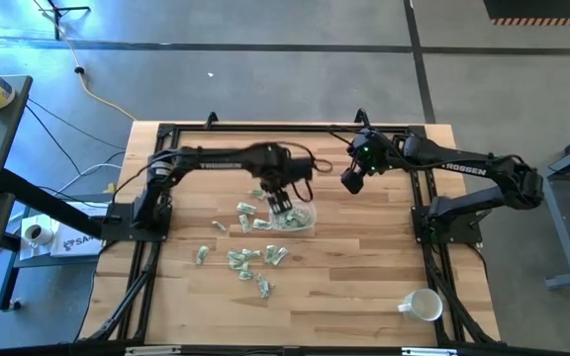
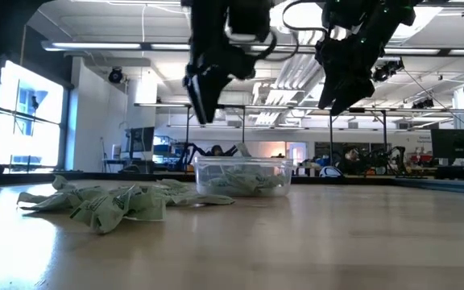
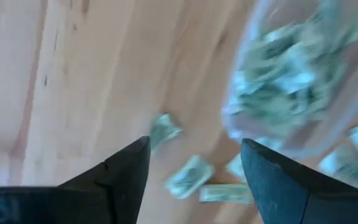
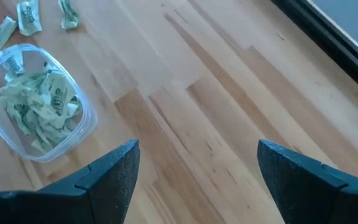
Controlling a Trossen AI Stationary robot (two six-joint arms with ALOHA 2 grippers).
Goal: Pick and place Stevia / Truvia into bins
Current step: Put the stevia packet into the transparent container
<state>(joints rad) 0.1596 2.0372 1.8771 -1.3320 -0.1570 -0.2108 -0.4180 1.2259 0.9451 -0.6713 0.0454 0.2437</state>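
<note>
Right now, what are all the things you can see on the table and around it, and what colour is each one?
Sweetener packets: many, green and white, loose on the wood in front of and beside the container; more lie inside it.
Container: one, clear plastic, near the table's middle.
Mug: one, white, upright near the table's front right corner.
Table: one, light wood with a black frame.
Tape roll: one, white, on the side stand left of the table.
Left gripper: dark, open, empty, above the container's left edge.
Right gripper: dark, open, empty, raised over the table behind and right of the container.
</note>
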